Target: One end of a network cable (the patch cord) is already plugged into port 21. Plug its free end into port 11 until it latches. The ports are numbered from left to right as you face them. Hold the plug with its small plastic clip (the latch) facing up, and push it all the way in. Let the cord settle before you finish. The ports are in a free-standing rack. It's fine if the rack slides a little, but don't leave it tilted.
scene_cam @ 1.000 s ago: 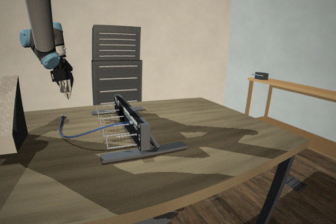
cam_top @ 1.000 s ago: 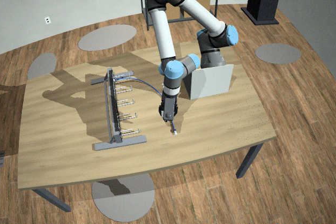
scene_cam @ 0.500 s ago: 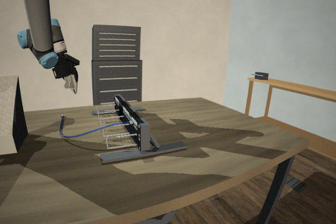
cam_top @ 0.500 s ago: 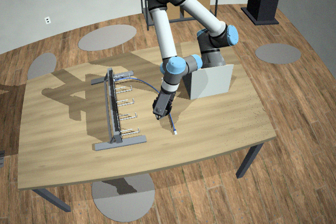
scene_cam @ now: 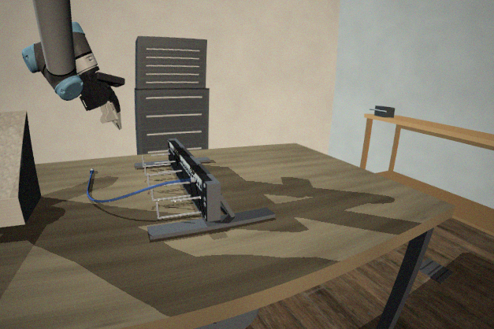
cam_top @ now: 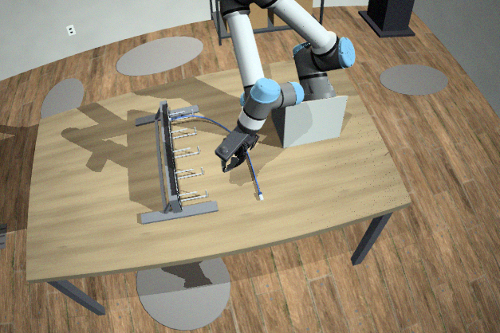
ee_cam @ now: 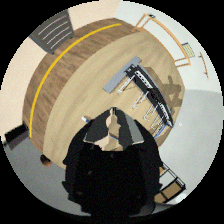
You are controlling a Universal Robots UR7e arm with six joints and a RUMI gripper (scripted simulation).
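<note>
Gripper point(scene_cam: 113, 118) pinched shut on nothing, high above plug point(cam_top: 261, 196); height plain only from exterior view.

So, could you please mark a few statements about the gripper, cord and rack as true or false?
1. The gripper holds the plug. False: it is shut on nothing, high above the table.
2. The plug lies on the table. True.
3. The cord has one end in the rack. True.
4. The rack is tipped over. False: it stands upright on its feet.
5. The plug sits in a port. False: it lies apart from the rack.
</note>
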